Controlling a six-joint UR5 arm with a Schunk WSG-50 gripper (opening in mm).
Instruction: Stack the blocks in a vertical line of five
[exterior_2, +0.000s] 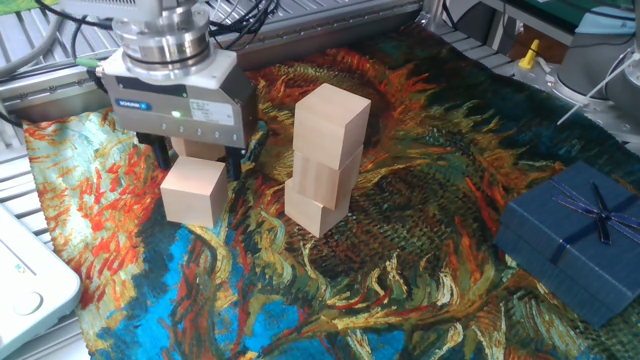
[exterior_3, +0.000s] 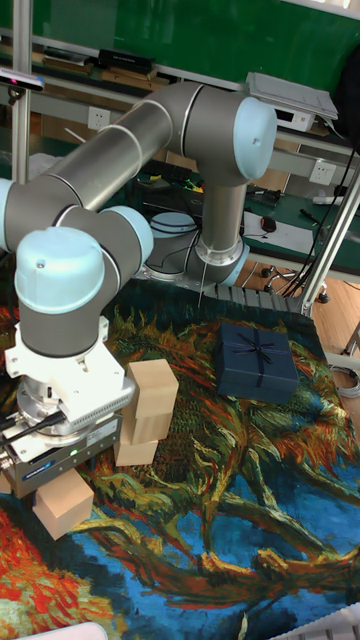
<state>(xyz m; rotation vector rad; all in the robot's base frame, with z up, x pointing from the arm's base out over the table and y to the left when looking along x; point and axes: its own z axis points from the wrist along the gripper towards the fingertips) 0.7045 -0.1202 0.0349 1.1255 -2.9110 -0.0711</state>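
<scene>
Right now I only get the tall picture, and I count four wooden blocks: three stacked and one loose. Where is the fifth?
Observer: The fifth block sits between the prongs of the gripper, just behind the loose block. In your picture the robot's wrist covers it.
Operator: Is the robot squeezing it?
Observer: I cannot tell. The other camera shows a dark finger on each side of that block, but not whether they press on it. The loose block in front also hides its bottom, so I cannot say if it rests on the cloth.
</scene>
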